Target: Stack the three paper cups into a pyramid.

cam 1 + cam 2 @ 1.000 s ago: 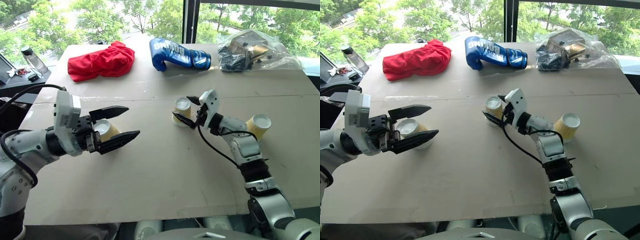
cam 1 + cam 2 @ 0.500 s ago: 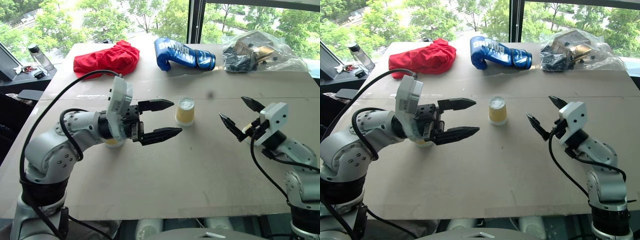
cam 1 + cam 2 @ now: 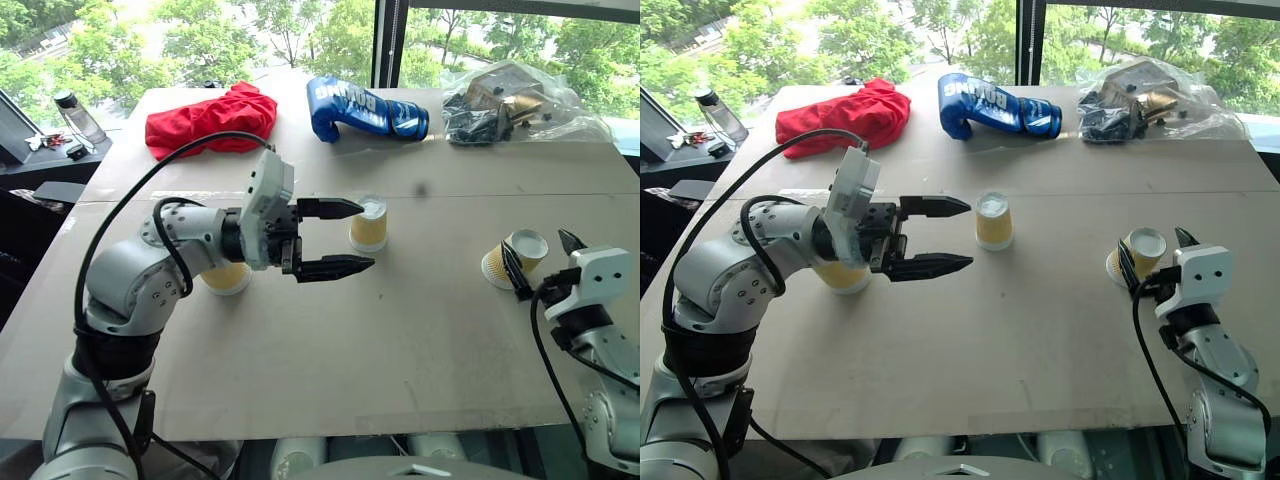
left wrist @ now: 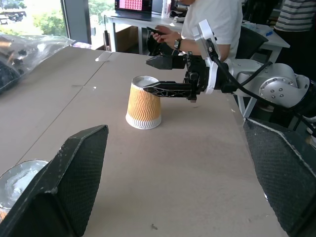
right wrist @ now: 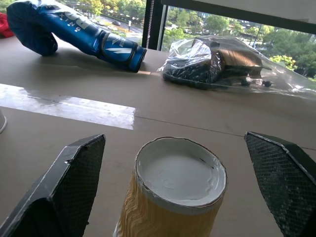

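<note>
Your three paper cups all stand upside down and apart on the brown table, with no pyramid formed. The middle cup sits near the table's centre, just past the tips of the left gripper, whose black fingers are spread wide and point across toward the robot's right without touching it. The left cup is mostly hidden behind that arm, so you can only make out its lower tan side near the forearm. The right cup stands well off toward the right edge; the right gripper reaches it with its fingers spread, one on either side, and in the right wrist view the cup sits squarely between them, though whether either finger touches it is hard to say.

Along the far edge you have a red cloth, a blue boxing glove and a clear plastic bag of dark items. In the left wrist view a person sits at a desk beyond the table.
</note>
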Controlling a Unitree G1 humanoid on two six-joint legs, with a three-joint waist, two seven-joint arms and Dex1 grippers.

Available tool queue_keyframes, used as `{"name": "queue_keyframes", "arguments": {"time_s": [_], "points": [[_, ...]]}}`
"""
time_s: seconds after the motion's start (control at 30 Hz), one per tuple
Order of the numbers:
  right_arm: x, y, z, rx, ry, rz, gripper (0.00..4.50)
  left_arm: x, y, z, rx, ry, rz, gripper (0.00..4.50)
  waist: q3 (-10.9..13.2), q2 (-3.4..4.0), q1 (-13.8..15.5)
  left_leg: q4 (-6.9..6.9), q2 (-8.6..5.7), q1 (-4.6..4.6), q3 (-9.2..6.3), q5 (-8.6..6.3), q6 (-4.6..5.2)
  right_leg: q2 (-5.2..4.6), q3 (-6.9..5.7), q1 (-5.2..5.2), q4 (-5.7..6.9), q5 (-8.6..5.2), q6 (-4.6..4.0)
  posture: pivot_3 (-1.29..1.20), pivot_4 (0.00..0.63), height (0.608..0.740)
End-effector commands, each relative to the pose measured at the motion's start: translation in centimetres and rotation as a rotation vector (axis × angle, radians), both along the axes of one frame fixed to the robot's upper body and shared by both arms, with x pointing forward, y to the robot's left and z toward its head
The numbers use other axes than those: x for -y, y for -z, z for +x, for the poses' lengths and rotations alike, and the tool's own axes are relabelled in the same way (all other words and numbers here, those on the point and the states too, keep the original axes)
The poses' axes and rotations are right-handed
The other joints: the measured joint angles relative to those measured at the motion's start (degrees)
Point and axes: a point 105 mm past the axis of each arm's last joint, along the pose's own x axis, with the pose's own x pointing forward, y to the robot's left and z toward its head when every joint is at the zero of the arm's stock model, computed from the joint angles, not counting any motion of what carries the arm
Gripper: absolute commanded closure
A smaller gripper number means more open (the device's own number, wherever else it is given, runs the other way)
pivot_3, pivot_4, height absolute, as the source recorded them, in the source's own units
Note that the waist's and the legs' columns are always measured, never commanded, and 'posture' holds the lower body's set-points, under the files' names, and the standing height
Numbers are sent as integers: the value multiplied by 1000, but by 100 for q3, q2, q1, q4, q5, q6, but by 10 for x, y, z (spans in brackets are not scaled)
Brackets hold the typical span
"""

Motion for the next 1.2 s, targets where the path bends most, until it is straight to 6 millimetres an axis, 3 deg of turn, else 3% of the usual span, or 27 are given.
{"name": "queue_keyframes", "arguments": {"time_s": [0.03,0.23,0.33,0.43,0.47,0.67,0.9,1.2], "points": [[3,2,3,-7,23,65,38,1,-12,-4,55,19,-8,0,0,1,0,0,0,0,-1,0,0,0,-1,0,1,0,0,0,150,740],[5,5,7,-30,23,102,38,0,-11,-8,64,23,0,0,0,1,-2,1,1,0,-1,0,1,0,0,0,2,0,0,0,150,740],[4,5,7,-35,15,122,761,0,-11,-8,65,21,0,0,0,1,-1,1,0,0,-2,0,1,0,-1,0,2,0,0,0,150,740],[3,7,7,-49,2,133,2138,0,-10,-8,66,19,2,0,0,1,0,1,0,0,-2,0,1,1,-2,0,3,0,0,0,150,740],[2,7,7,-54,-1,135,2289,0,-10,-8,66,17,1,0,0,0,0,1,0,0,-2,-1,1,0,-1,0,3,0,0,0,150,740],[-12,-5,17,-32,-72,128,2288,-11,-12,-7,74,-72,-15,0,0,2,-37,2,2,1,1,-1,1,1,3,-1,5,0,0,0,150,740],[-68,-11,47,-42,-321,62,2288,-34,5,-5,59,-278,0,0,0,2,-19,4,6,4,-2,-2,4,3,1,-2,14,0,0,0,150,740],[-112,-16,77,-33,-470,60,2288,-55,11,-6,62,-414,20,0,1,1,-12,13,3,0,-1,-2,4,-1,1,-3,17,0,-1,0,150,740]]}}
